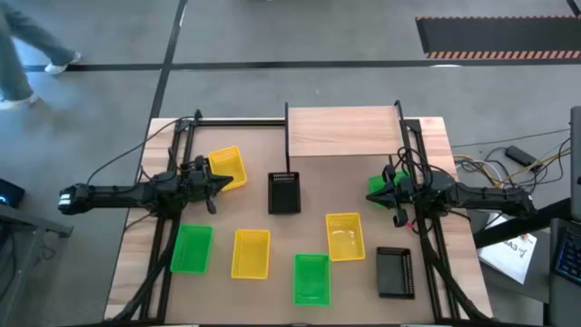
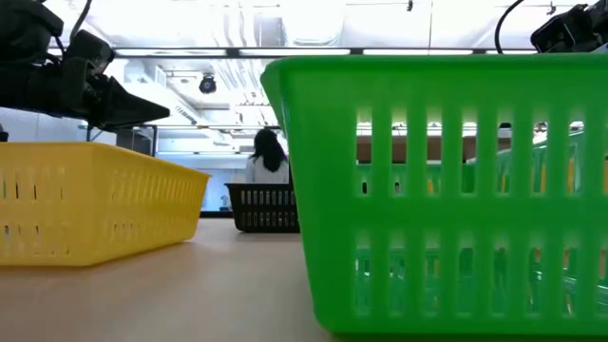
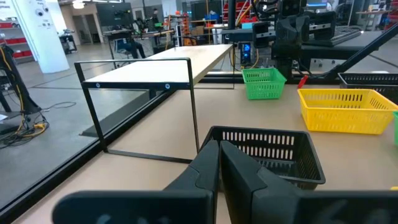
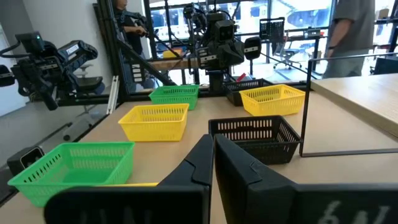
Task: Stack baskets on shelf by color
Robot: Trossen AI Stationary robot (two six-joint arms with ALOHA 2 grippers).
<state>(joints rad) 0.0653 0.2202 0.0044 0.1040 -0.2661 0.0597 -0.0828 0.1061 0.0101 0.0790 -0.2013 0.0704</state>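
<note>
Several baskets rest on their bottoms on the table. In the high view, a yellow one point(image 1: 227, 168) lies just beyond my left gripper point(image 1: 216, 184), a black one point(image 1: 284, 193) sits mid-table, and a green one point(image 1: 378, 185) is beside my right gripper point(image 1: 388, 193). Nearer are green point(image 1: 192, 249), yellow point(image 1: 251, 253), green point(image 1: 311, 278), yellow point(image 1: 345, 236) and black point(image 1: 396, 272). The shelf point(image 1: 340, 132) stands at the far edge with nothing on it. Both grippers hover shut, facing the middle black basket point(image 3: 267, 149) point(image 4: 255, 137): left point(image 3: 219, 155), right point(image 4: 211, 152).
The arms' dark frames and cables run along both table sides point(image 1: 172, 182) point(image 1: 427, 227). Papers and cables lie off the table's right side point(image 1: 517, 245). In the low view a green basket point(image 2: 446, 190) stands close and blocks much of the scene. A person point(image 2: 268, 157) is in the room beyond.
</note>
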